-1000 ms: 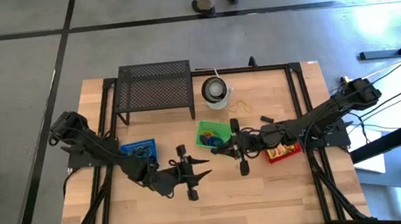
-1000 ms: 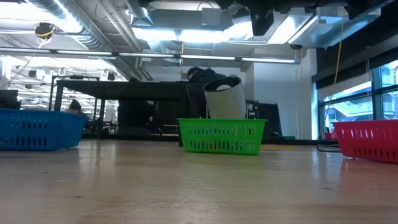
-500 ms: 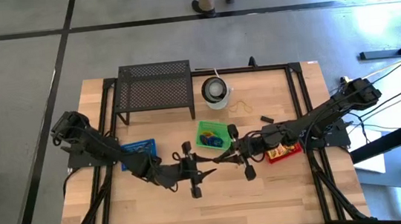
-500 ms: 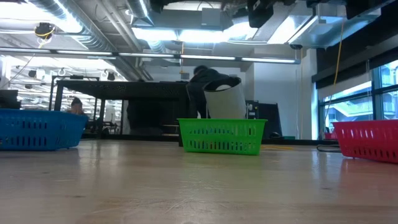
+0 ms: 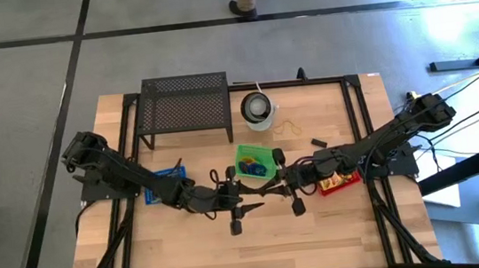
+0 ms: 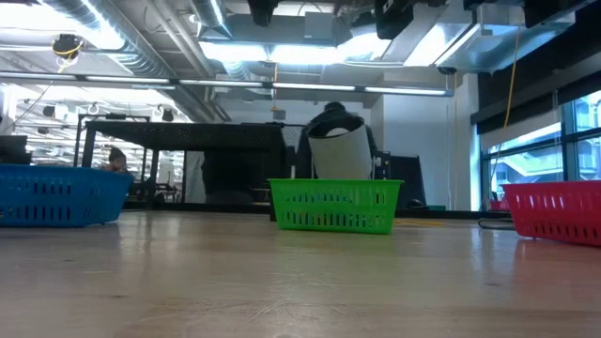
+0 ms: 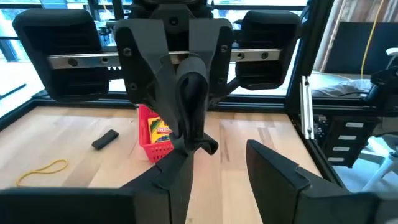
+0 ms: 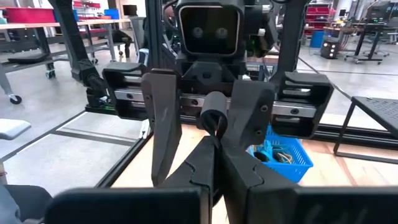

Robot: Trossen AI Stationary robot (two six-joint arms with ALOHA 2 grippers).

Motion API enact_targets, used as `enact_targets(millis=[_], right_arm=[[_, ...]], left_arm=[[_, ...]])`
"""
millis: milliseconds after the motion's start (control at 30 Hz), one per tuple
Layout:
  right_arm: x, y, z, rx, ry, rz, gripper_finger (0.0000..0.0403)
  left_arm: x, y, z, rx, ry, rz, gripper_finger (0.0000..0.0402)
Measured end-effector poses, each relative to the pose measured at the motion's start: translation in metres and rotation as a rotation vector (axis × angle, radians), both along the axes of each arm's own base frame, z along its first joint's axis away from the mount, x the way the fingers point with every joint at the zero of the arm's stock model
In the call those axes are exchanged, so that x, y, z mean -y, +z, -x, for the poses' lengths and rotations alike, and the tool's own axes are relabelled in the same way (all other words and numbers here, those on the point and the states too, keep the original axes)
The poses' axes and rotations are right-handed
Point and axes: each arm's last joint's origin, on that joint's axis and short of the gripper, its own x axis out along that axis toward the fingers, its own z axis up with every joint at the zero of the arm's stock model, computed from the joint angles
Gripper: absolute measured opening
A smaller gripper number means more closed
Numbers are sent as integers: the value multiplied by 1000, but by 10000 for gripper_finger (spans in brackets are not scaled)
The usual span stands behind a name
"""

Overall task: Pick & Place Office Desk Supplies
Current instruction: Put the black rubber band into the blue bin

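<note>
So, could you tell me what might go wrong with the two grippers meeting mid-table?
1. The shut right gripper points into the open left gripper; moving closer could knock them together.
2. I cannot tell whether anything small is pinched there; if so, a mistimed release would drop it on the wooden table, outside the green plastic basket.

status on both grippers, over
left gripper open around right gripper, shut, mid-table. held item: cannot tell. green basket just behind, nothing between.
</note>
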Motion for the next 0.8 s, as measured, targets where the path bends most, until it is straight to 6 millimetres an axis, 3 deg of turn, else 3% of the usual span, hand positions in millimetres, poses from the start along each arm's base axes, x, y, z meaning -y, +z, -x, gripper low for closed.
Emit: enact_targets(millis=[567, 800], right_arm=[[0, 0, 0, -4, -7, 2, 17], [0, 0, 0, -4, -4, 1, 17]], left_arm=[[-3, -6, 2, -42, 130, 51, 142], [-6, -13, 5, -101, 209, 34, 163]])
